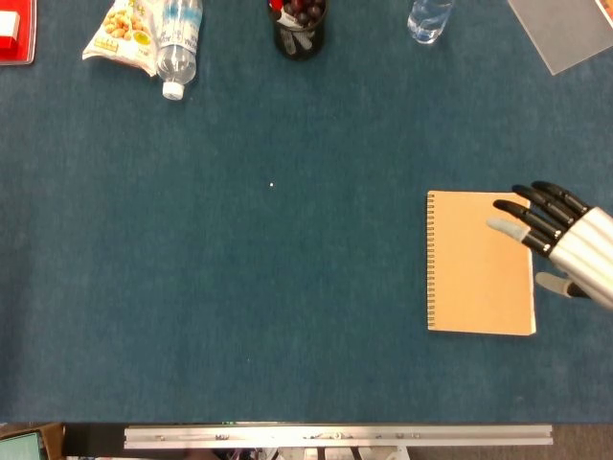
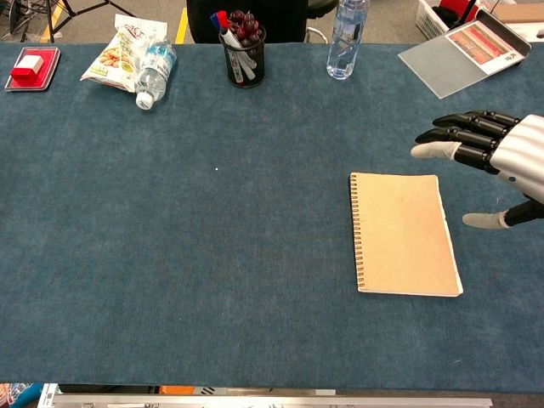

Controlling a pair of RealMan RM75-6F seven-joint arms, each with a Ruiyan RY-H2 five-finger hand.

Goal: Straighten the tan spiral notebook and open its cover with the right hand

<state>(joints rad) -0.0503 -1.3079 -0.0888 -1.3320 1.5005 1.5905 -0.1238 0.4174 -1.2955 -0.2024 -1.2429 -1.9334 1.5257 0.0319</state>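
The tan spiral notebook (image 2: 402,234) lies flat and closed on the blue table (image 2: 212,255), toward the near right part of it, with the wire binding (image 2: 356,231) running down its left edge and its sides roughly square to the table's front edge. Just to its right, the right hand (image 2: 497,161) hangs above the table with its fingers (image 2: 459,136) stretched out and spread and the thumb (image 2: 484,220) held apart below them; it holds nothing. In the head view the fingertips (image 1: 510,218) overlap the notebook's upper right corner, while the chest view shows them clear of the cover (so whether they are over it or beside it cannot be told for sure). The left hand shows in neither view.

Along the far edge stand a black pen cup (image 2: 246,53) holding a few markers and dark red grapes, an upright water bottle (image 2: 345,36) to its right, and a grey folder (image 2: 463,53) at the far right corner. To the left lie a second bottle (image 2: 151,70) on its side, touching a snack bag (image 2: 121,51), and a red tray (image 2: 32,68).
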